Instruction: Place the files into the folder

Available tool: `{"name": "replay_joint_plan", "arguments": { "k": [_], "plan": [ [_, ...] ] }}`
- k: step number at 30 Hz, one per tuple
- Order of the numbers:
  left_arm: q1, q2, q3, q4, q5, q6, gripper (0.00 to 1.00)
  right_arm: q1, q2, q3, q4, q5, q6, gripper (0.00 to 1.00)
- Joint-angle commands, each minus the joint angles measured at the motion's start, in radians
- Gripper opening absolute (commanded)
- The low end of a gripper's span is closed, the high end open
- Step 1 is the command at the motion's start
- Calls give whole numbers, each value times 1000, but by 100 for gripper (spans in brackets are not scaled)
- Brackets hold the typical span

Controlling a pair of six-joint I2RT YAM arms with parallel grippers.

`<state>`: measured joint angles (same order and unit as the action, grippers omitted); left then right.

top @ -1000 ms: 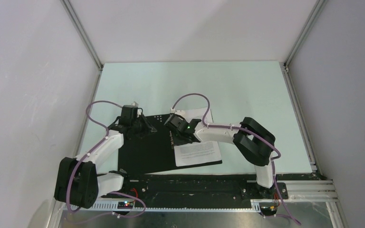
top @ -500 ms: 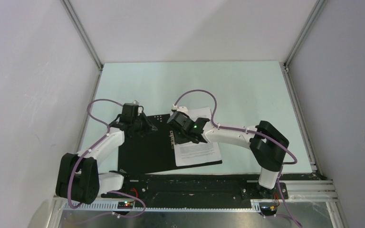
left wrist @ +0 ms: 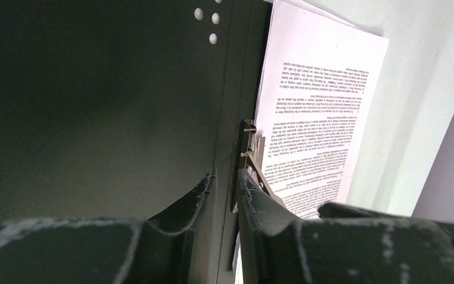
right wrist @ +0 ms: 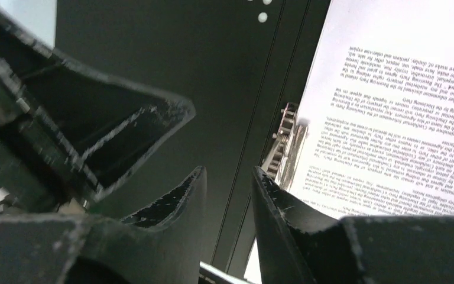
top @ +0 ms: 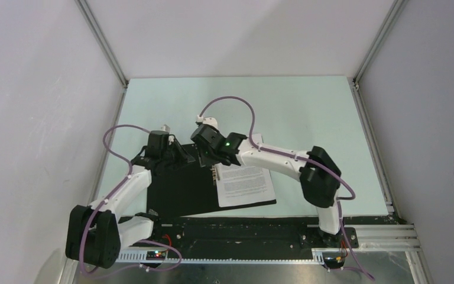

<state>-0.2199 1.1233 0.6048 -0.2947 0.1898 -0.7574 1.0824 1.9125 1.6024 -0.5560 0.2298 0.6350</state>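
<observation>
The folder (top: 177,189) lies open on the table with its black inside up; its red outside is hidden. The files (top: 245,183), white sheets printed with text, lie on its right half beside the metal clip (left wrist: 251,148). My left gripper (top: 184,158) is low over the spine, jaws a narrow gap apart and empty (left wrist: 226,176). My right gripper (top: 206,157) is just to its right, over the spine near the far edge, open and empty (right wrist: 229,171). The files (right wrist: 402,106) and the clip (right wrist: 287,136) lie to its right.
The pale green table (top: 307,112) is closed in by white walls at the left, back and right. A black base strip (top: 242,228) runs along the near edge. Purple cables (top: 230,103) loop above both wrists. The two grippers are close together.
My right gripper has moved left and a little farther away, from over the files' left edge to the spine beside my left gripper. The left gripper, folder and files have stayed put.
</observation>
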Motion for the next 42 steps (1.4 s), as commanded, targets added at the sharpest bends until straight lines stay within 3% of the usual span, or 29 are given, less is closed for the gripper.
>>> {"name": "replay_joint_plan", "arguments": {
  "k": [1,16,25,33,42],
  "plan": [
    [9,-47,-12,6,-21,26,25,4,102,113,-114,80,-63,37],
    [17,-29,5,-4,-29,29,25,9,159,91,-109,33,-94,33],
    [10,58,31,5,14,35,25,9,136,0,-61,5,-68,20],
    [-47,173,63,58,39,0,24,2,94,-110,-26,23,-55,11],
    [-145,332,147,152,57,-77,25,-10,28,-254,66,29,-150,6]
  ]
}}
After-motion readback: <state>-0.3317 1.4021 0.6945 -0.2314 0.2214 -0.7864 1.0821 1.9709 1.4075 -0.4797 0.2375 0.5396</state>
